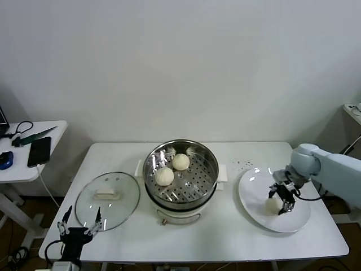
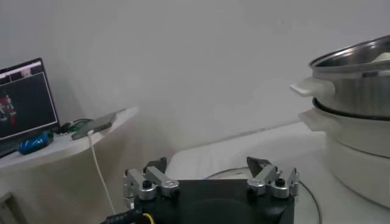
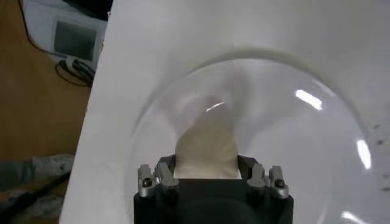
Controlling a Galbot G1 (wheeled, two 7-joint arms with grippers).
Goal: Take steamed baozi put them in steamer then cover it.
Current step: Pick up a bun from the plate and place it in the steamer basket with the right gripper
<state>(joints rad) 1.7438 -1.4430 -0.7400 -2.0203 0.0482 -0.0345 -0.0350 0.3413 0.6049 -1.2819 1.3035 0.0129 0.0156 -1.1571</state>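
Note:
The steel steamer [image 1: 204,179] stands mid-table on its white base, with two cream baozi [image 1: 180,161] [image 1: 164,176] on its perforated tray. Another baozi [image 1: 273,205] [image 3: 205,148] is just over the white plate [image 1: 254,189] [image 3: 292,140] at the right. My right gripper [image 1: 283,199] [image 3: 206,165] is shut on that baozi, its fingers pressed against both sides, just lifting it off the plate. The glass lid [image 1: 108,199] with its white knob lies flat on the table left of the steamer. My left gripper [image 1: 79,222] [image 2: 210,167] hangs open at the table's front left corner, just before the lid, holding nothing.
A small side table [image 1: 31,161] at the far left carries a phone [image 1: 39,151], cables and a blue object. In the left wrist view the steamer [image 2: 356,91] rises to one side and a lit screen [image 2: 24,100] stands on the side table.

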